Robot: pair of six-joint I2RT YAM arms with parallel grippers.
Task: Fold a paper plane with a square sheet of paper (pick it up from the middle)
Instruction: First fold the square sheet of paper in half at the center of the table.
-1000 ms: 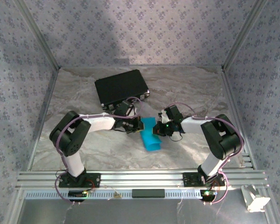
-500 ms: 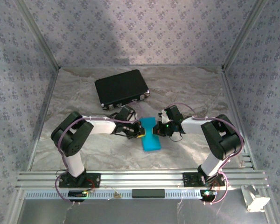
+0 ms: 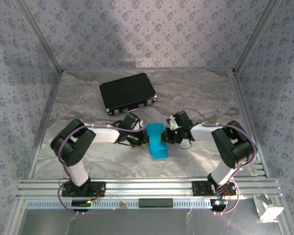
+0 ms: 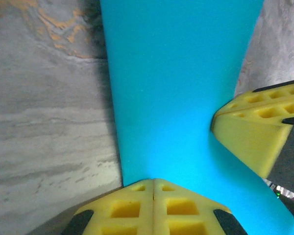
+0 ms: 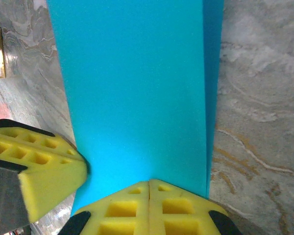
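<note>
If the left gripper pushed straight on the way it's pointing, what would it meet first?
The blue paper: the shut left gripper sits at its edge, paper straight ahead. The right gripper looks off to one side, though depth is unclear.

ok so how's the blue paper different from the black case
The blue paper is thin, bright cyan and folded narrow; the black case is thicker, dark and larger. The blue paper lies in the middle, with the left gripper and right gripper, both shut, at its sides; the black case sits farther back, untouched. Both rest on the table.
</note>
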